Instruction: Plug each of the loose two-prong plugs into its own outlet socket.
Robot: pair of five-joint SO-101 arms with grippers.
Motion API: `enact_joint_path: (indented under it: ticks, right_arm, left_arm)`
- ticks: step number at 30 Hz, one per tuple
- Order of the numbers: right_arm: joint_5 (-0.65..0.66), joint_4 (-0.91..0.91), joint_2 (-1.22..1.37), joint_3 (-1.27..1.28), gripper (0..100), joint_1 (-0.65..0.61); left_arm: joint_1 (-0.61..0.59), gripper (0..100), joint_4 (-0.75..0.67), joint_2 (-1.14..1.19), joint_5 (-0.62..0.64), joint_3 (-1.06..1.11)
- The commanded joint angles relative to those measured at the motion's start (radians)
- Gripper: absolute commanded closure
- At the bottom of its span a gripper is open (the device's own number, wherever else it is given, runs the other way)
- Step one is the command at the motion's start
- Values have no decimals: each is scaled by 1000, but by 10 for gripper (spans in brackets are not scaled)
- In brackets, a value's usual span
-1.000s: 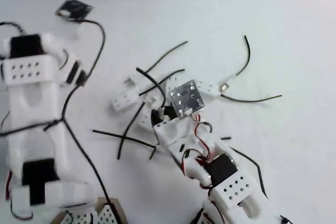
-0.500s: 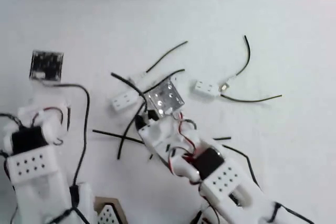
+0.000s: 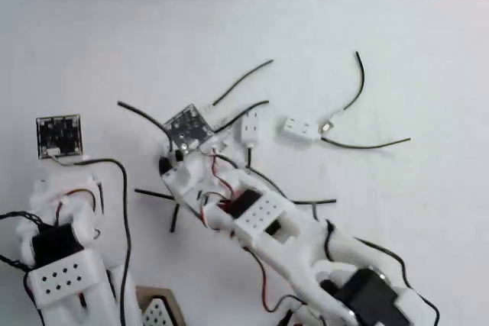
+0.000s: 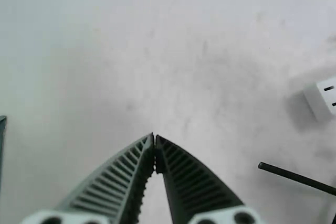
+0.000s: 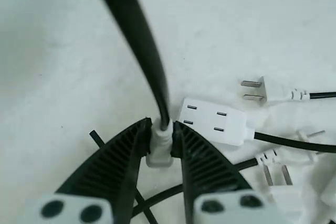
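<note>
The right gripper (image 5: 161, 125) is clamped on one white two-prong plug (image 5: 158, 149), whose black cord (image 5: 137, 35) rises between the fingers; one outlet socket (image 5: 216, 121) lies just beside it. Two more plugs lie loose on the table (image 5: 63, 51) with prongs bare, a far plug (image 5: 255, 89) and a near plug (image 5: 275, 165). From above, two white sockets sit near each other mid-table — an upright socket (image 3: 250, 127) and a slanted socket (image 3: 300, 129). The left gripper (image 4: 154, 139) is pressed closed on nothing

Bright, even light; soft faint shadows; glare off the white table (image 3: 428, 28)
</note>
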Motion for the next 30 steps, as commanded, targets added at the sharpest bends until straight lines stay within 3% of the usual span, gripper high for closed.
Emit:
enact_joint_path:
  ticks: [1, 7, 25, 30]
  right_arm:
    - [2, -68, 64, -106, 981, 18]
    - [2, -68, 203, -229, 981, 64]
    - [5, -71, 357, -285, 981, 71]
    - [89, -70, 355, -256, 981, 71]
  left_arm:
    - [-12, 973, -55, -30, 9, 18]
    - [-12, 973, -81, -31, 8, 44]
    - [-12, 973, -78, -31, 8, 46]
    - [-12, 973, -78, -31, 8, 46]
